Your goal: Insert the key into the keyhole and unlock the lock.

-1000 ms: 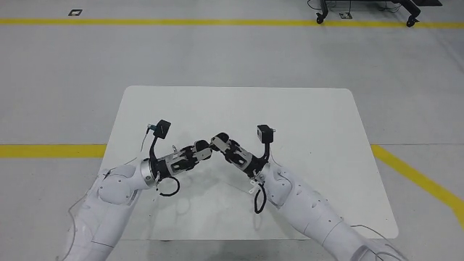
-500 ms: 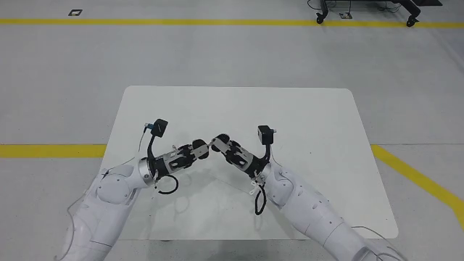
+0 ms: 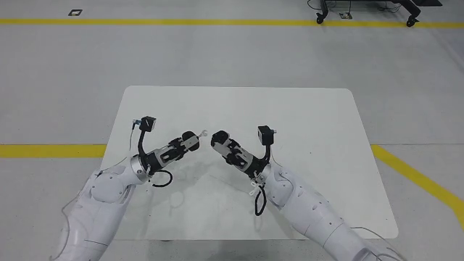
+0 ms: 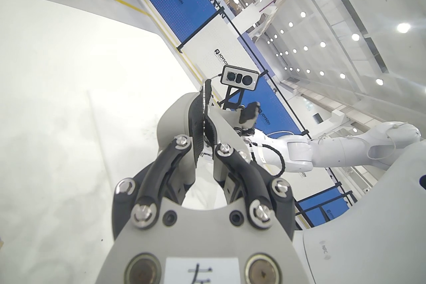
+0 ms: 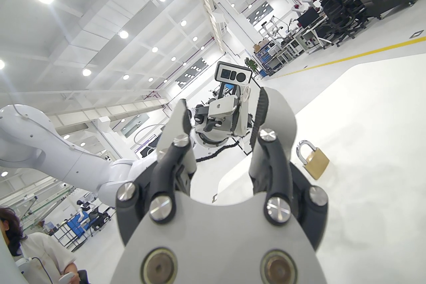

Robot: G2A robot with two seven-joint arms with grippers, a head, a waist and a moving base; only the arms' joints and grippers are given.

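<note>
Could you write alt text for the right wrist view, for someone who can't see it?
The right gripper hangs open over a white table, where a brass padlock lies. Farther off, the left gripper holds a small key.

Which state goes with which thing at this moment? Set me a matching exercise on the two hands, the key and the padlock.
Things:
1. left hand
2. right hand
3. padlock
4. key

States:
A. lying on the white table
B. fingers spread, nothing between them
C. pinched at the tip of the left hand, above the table
D. fingers closed together

Pairs: 1-D, 2-B, 3-A, 4-C.
</note>
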